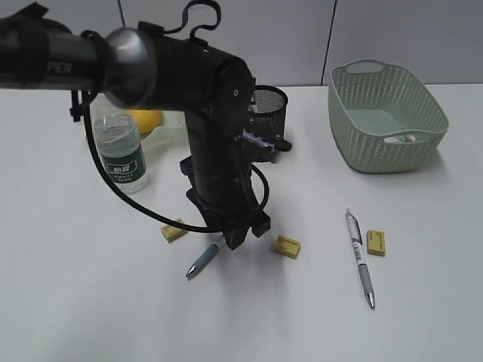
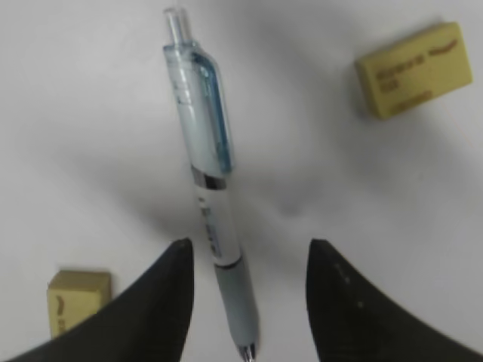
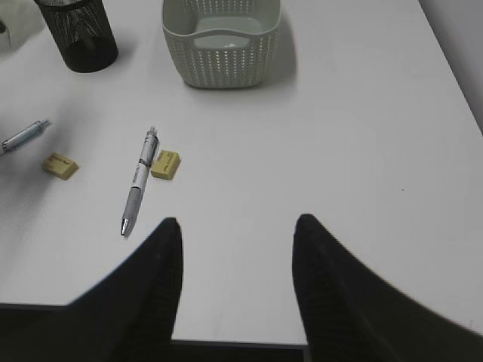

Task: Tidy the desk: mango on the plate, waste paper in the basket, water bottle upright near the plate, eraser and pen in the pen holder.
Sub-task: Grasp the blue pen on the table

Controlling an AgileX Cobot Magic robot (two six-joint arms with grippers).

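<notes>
We take the pen holder (image 1: 269, 105) as our landmark. Nearest to the camera, well in front of it and to the right, a grey pen (image 1: 359, 258) lies on the white table (image 1: 90, 302) with one yellow eraser (image 1: 376, 242) just beside it. In front of the pen holder the left arm (image 1: 219, 151) comes in from the upper left and bends straight down. Its left gripper (image 2: 249, 302) stands low over a blue pen (image 2: 207, 188); the two dark fingers (image 2: 162, 302) are half apart on both sides of the grip end, and we cannot tell if they touch it. Two more erasers lie near: one (image 1: 287, 246) to the right of this gripper, one (image 1: 173, 231) to the left. The right gripper (image 3: 234, 286) hovers at the near table edge, jaws half apart and holding nothing.

Left of the pen holder the water bottle (image 1: 122, 151) stands upright. Behind it the mango (image 1: 146, 119) shows; the plate is mostly hidden. Inside the pen holder we cannot see. To its right, the basket (image 1: 385, 113) stands empty.
</notes>
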